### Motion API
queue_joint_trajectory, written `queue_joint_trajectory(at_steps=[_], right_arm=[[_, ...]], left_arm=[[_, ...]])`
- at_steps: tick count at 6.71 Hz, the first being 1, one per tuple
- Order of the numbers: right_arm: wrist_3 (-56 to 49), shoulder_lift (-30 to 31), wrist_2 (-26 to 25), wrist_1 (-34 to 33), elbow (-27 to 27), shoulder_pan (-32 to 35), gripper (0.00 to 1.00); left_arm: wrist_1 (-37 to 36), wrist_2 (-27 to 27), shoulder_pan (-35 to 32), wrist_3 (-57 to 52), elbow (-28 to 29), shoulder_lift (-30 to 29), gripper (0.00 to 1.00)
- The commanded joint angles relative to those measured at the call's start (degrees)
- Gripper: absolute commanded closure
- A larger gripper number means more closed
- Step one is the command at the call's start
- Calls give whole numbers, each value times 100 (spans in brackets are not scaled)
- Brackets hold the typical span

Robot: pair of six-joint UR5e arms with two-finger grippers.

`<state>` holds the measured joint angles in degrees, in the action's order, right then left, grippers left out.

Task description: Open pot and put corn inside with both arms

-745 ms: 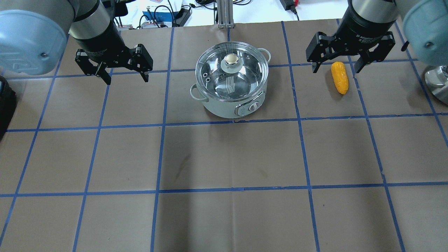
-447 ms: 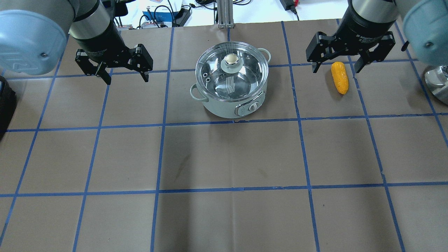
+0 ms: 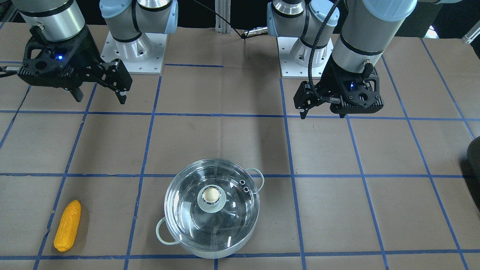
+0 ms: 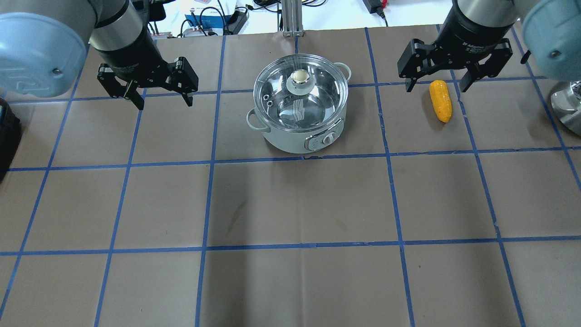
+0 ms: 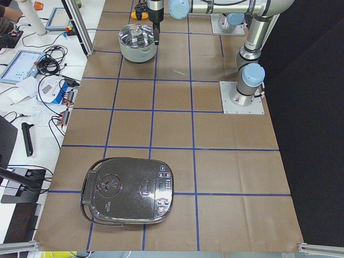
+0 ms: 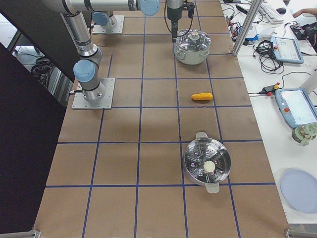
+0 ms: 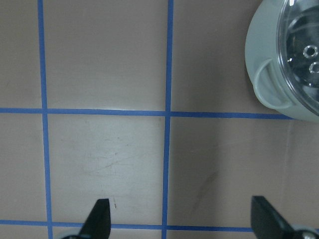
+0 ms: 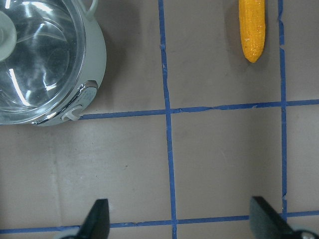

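Lidded pot (image 4: pixel 282 141), corn (image 4: pixel 441 102) apart; left hand (image 4: pixel 164 104), right hand (image 3: pixel 101 99) spread

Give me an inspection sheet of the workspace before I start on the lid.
Surface: table covered in brown paper with a blue tape grid; faint scuffs, no spills seen.
Job's things: pot upright with its lid on; corn lying on the table on the robot's right of the pot, apart from it.
Clutter: rice cooker at the table's left end, steamer pot at its right end.
Grippers: left gripper open, empty; right gripper open, empty; both raised off the table.
Cables: black cable along the left arm; loose cables on the side bench.
Surroundings: tablet on the opposite bench.
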<state>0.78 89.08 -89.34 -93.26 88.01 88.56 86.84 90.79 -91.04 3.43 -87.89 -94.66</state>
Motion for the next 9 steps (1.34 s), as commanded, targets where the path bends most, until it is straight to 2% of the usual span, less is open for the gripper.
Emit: queue_joint_trajectory(at_steps=[1, 2, 3, 4, 5, 6, 7, 8, 9], right_arm=[[-420, -520, 4, -68, -528, -171, 0], [-534, -1271, -5, -139, -888, -416, 0], [-831, -1870, -13, -340, -1057, -818, 2], [-1139, -2494, -5, -1038, -1032, -1153, 3], [-1533, -3057, 4, -1680, -945, -1339, 3], [-1546, -3402, 30, -2304, -726, -1419, 8], [-1555, -3675, 196, -3041, -498, -1420, 8], [-1564, -3826, 206, -3266, -374, -1420, 12], [-1555, -3810, 206, -3242, -381, -1420, 41]], left_arm=[[-9, -9, -10, 9, 43, -87, 0], [-26, -70, -132, 96, 357, -297, 0], [-52, -305, -551, 314, 908, -812, 0], [-70, -325, -1051, 925, 1532, -1479, 0], [-453, -325, -1404, 1341, 2008, -2155, 0], [-692, -560, -1538, 1606, 2326, -2615, 0], [-1068, -763, -1557, 1626, 2399, -2906, 0], [-1290, -765, -1557, 1696, 2417, -3092, 0], [-1379, -765, -1566, 1696, 2408, -3155, 0]])
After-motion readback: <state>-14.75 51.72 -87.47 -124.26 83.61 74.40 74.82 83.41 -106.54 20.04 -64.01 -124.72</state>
